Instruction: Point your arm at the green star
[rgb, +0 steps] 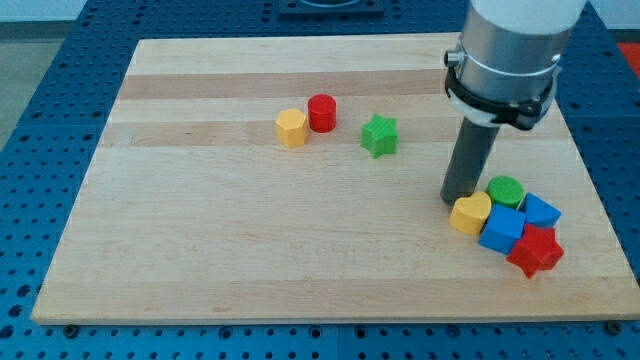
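The green star (379, 135) lies on the wooden board (250, 240), right of the middle and toward the view's top. My tip (457, 199) rests on the board to the star's lower right, well apart from it. The tip stands just above the yellow block (469, 214) and left of the green cylinder (505, 191), close to both.
A yellow hexagon block (291, 128) and a red cylinder (322, 113) sit touching, left of the star. By my tip lies a cluster: a blue cube (502, 229), a second blue block (541, 211) and a red star (535, 251).
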